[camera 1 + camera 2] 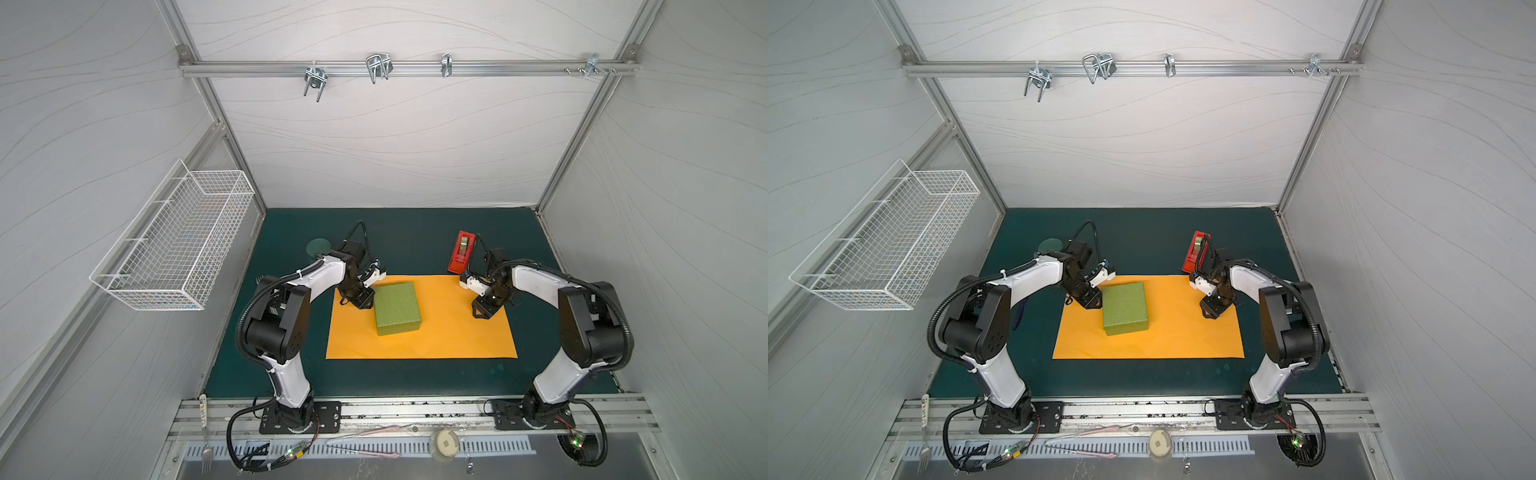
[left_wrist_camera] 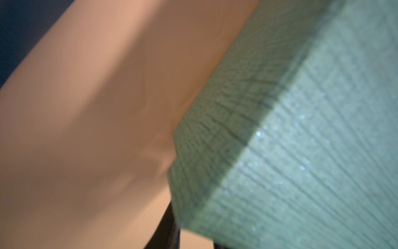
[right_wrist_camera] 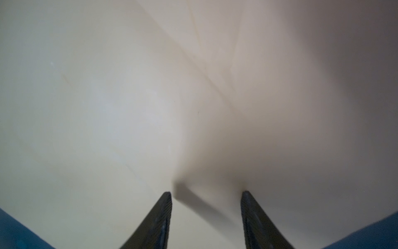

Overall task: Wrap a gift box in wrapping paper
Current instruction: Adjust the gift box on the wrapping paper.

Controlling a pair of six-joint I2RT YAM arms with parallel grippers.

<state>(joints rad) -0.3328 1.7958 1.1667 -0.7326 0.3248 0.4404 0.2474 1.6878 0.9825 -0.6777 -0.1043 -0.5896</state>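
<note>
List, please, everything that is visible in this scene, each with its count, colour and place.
gift box: one, yellow-green, on the wrapping paper, in its left half.
wrapping paper: one, orange, flat on the mat.
tape dispenser: one, red, on the mat beyond the paper's far right corner.
mat: one, dark green, covering the table.
wire basket: one, white, on the left wall.
hooks: several, silver, on the back rail.
fork: one, silver, front left edge.
left gripper: one, black, at the box's far left side; grip unclear.
right gripper: one, black, jaws apart, above the paper's right part, holding nothing.

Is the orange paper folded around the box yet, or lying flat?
Lying flat. In both top views the wrapping paper is an unfolded rectangle, and the gift box sits on it uncovered.
</note>
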